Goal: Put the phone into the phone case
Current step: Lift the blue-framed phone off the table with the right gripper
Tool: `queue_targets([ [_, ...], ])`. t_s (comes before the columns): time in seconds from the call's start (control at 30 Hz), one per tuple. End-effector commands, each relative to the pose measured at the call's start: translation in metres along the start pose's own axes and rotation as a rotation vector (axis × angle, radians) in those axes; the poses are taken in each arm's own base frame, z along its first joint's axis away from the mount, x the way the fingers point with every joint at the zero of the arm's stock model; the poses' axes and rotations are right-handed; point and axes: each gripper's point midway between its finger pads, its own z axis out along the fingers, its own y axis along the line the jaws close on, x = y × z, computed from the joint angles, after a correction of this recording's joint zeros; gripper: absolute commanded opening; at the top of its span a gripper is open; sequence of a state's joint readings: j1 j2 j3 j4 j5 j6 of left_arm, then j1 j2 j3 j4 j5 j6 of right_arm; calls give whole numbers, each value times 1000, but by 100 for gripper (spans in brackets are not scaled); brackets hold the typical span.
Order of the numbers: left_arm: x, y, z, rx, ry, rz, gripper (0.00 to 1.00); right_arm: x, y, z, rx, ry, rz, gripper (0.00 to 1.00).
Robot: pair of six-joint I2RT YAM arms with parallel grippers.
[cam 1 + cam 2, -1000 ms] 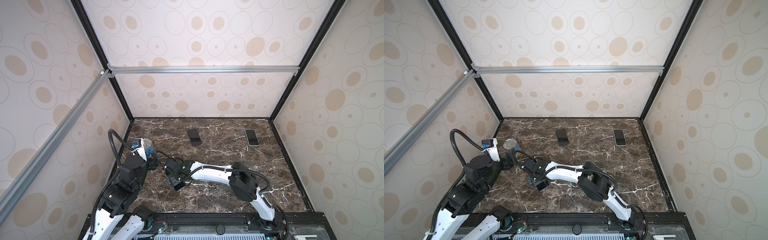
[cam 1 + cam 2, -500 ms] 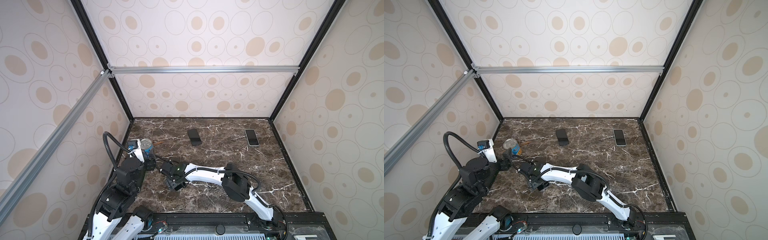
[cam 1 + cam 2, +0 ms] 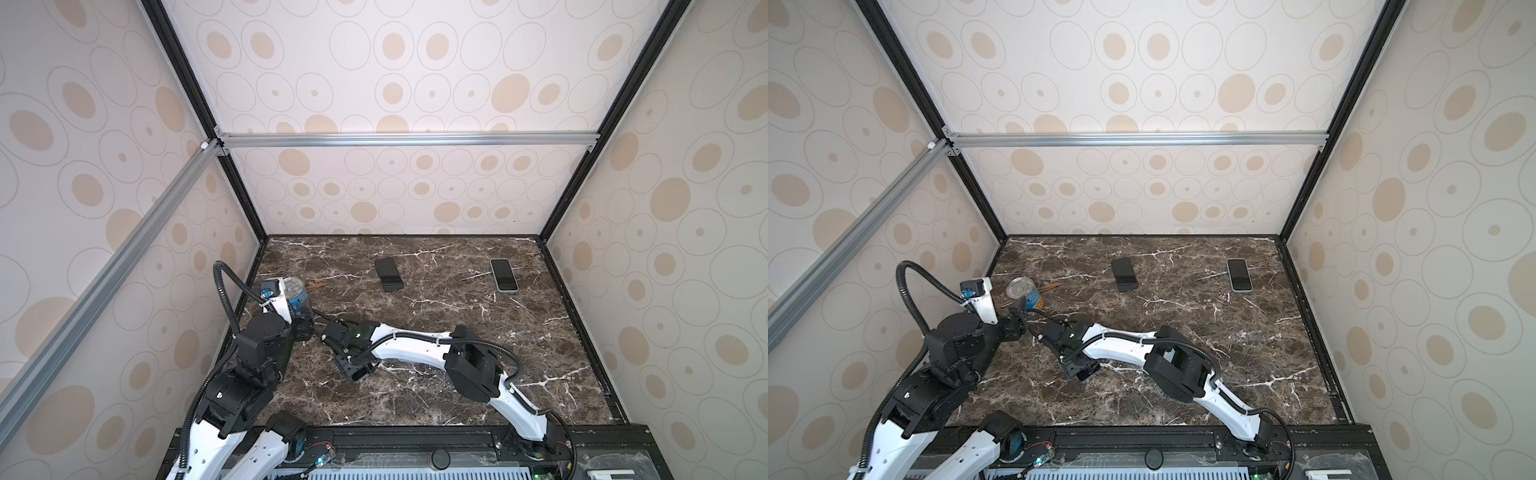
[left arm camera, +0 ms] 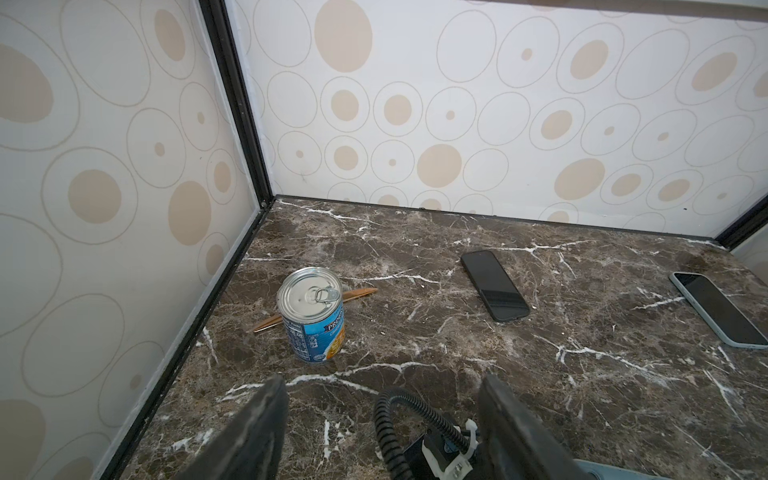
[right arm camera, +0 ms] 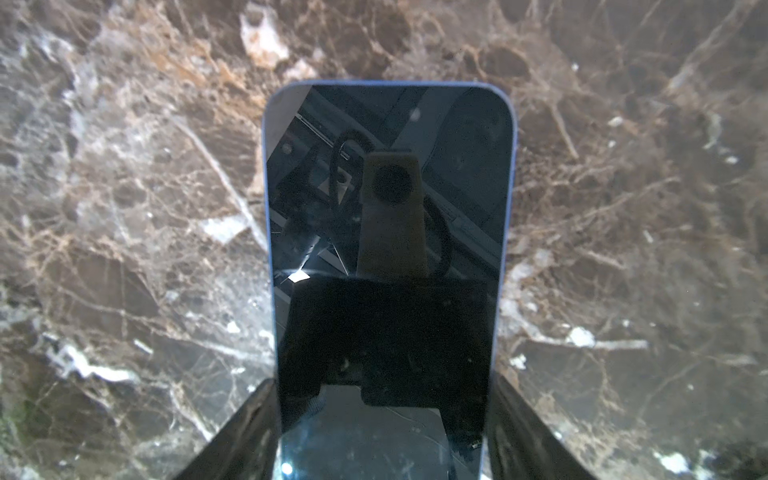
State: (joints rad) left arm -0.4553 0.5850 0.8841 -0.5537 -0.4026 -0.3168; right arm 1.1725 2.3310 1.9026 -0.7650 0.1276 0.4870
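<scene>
My right gripper (image 5: 382, 386) points down at the marble table (image 3: 436, 399) near its front left, shut on a blue-edged phone (image 5: 386, 208) with a dark screen; its fingers press both long edges. In both top views this gripper (image 3: 358, 370) (image 3: 1083, 372) hides most of the phone. Two phone-shaped slabs lie flat at the back: a black one (image 3: 388, 274) (image 4: 494, 291) and a pale-rimmed one (image 3: 503, 275) (image 4: 719, 309). I cannot tell which is the phone case. My left gripper (image 4: 384, 382) (image 3: 305, 328) hovers open and empty at the left.
A blue-labelled tin can (image 3: 297, 295) (image 4: 311, 320) stands near the left wall, with a brown pen (image 4: 359, 293) lying behind it. The right arm's cable (image 4: 399, 415) loops just beyond my left fingers. Patterned walls close in the table on three sides.
My right gripper's jaws have narrowed onto the phone's edges. The left arm has barely moved.
</scene>
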Motion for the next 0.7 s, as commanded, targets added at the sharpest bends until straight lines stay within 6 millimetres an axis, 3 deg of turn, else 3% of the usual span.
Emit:
queue_targets([
  [0.0,-14,-5,2,13,-28,-3,72,18,-24,-4,36,57,-20,58],
  [0.43,11,-33,35,86,61,-12,72,22,-33,-36,-78,-151,-55,51],
  [0.67,16,-47,49,133,94,-38,73,13,-30,-59,-150,-300,-44,49],
])
